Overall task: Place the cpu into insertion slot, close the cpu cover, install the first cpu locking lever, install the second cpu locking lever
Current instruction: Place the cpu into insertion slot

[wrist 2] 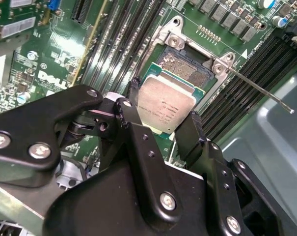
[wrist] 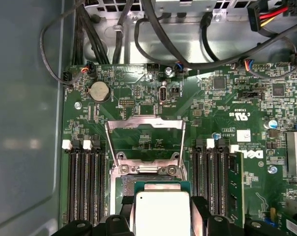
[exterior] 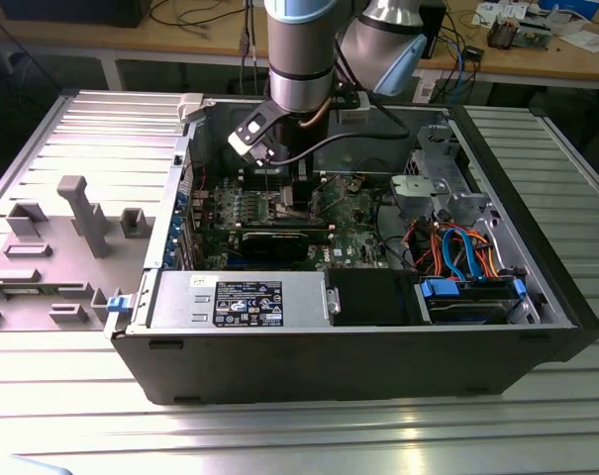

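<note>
My gripper is shut on the cpu, a flat square chip with a silver-grey top, gripped at two opposite edges by black fingers. The cpu hangs partly over the insertion slot, whose dark pin field and silver rim show just beyond it. In the first wrist view the cpu sits between the fingers, with the slot beside it. The cpu cover stands swung open past the slot. A thin locking lever sticks out, unlatched. In the exterior view the gripper reaches down into the case.
Long black memory slots flank the socket on both sides. Black cables run along the case wall beyond the board. A grey power box and a drive bay with blue and orange cables line the case's near side.
</note>
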You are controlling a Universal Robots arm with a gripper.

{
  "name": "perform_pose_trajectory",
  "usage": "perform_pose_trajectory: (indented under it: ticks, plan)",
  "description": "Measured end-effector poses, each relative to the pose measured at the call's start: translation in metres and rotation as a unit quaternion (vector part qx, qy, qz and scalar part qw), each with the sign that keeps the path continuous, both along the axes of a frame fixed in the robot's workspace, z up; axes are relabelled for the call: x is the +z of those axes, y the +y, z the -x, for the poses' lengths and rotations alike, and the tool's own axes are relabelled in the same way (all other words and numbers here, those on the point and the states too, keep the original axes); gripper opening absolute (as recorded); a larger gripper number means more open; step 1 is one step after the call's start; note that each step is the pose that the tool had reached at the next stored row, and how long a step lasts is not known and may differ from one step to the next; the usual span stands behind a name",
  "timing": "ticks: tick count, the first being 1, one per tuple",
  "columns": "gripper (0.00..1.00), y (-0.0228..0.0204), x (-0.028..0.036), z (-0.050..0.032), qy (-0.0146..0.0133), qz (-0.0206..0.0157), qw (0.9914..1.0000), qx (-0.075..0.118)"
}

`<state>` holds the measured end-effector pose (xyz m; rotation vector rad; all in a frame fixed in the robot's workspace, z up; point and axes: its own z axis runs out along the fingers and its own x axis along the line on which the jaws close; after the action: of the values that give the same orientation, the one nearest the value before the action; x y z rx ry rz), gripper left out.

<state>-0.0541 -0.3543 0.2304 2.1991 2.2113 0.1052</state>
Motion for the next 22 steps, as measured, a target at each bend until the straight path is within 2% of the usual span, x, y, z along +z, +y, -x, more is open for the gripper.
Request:
perform_pose_trajectory:
  ticks: [7,12,22]
  plan:
    - [0.54,0.0067,-0.0067,0.0033,0.0,-0.0001,1.0,0.001]
    - [0.54,0.0094,-0.013,0.0041,0.0,-0.0001,1.0,0.001]
    - [0.54,0.0105,-0.0184,0.0051,0.0,-0.0001,1.0,0.001]
